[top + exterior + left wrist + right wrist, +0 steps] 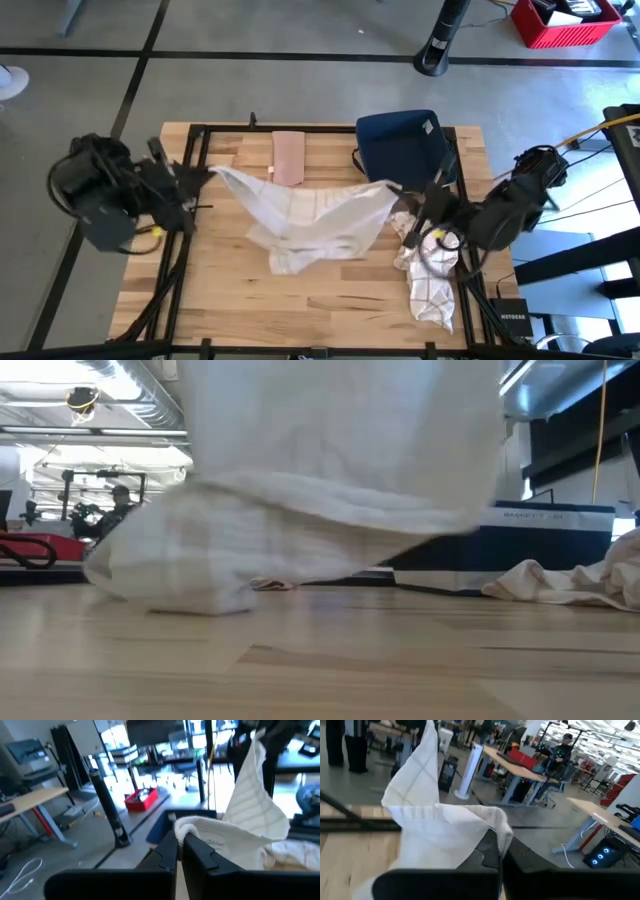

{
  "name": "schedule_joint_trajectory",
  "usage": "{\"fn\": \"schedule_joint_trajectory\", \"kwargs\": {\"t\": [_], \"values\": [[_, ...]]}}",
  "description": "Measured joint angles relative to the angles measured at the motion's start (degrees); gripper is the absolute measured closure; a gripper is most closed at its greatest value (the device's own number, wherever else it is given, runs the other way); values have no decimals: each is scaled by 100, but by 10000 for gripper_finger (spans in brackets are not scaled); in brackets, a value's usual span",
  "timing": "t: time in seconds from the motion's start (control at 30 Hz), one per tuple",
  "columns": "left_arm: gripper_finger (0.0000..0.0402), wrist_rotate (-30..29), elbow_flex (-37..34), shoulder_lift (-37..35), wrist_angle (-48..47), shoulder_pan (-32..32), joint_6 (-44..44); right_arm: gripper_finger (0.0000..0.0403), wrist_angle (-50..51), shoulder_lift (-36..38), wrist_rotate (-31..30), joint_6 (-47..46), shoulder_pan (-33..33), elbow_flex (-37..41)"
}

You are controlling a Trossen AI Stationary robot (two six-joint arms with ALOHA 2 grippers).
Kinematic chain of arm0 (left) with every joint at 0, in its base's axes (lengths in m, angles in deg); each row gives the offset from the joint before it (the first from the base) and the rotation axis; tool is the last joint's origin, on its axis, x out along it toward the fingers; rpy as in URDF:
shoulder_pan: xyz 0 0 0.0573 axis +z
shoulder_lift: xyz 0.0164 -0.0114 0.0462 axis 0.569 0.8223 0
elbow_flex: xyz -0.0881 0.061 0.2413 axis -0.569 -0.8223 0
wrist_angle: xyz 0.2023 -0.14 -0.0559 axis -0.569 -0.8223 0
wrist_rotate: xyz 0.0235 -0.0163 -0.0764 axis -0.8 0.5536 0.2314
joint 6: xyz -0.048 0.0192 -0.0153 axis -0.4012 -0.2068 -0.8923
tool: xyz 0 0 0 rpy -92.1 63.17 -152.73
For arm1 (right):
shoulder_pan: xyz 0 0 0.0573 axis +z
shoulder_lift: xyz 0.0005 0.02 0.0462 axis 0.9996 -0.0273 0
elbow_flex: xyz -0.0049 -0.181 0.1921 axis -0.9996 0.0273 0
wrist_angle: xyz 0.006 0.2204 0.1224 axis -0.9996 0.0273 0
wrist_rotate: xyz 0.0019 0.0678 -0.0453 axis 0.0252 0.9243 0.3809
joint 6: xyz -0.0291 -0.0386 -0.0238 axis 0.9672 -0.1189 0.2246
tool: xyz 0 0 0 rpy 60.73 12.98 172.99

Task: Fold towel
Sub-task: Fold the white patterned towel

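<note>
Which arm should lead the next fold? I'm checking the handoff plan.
Neither clearly. The left gripper and right gripper each pinch a corner of the white towel, stretched between them with its middle sagging onto the table. Probably both should move together.

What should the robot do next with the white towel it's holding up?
Probably pull the two grippers apart. The left gripper and right gripper each pinch a corner of the white checked cloth towel, but its middle sags in a bunch onto the wooden table.
</note>
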Motion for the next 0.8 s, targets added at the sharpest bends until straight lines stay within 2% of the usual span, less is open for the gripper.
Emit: {"fn": "schedule_joint_trajectory", "kwargs": {"t": [0.1, 0.23, 0.5, 0.67, 0.8], "values": [[396, -345, 296, -24, 651, 0, 834, 399, -93, 2, -10, 353, -58, -331], [396, -476, 650, -28, 1463, 0, 1979, 399, -260, -1, -54, 765, -58, -814], [396, -1086, 860, -33, 2832, 2, 4034, 398, -989, 4, -56, 1847, -55, -1324], [396, -1079, 864, -139, 3358, 135, 4427, 398, -986, -1, -60, 2154, -230, -1391], [396, -1084, 867, -362, 3417, 441, 4414, 398, -998, -2, 122, 2012, -716, -1391]]}}
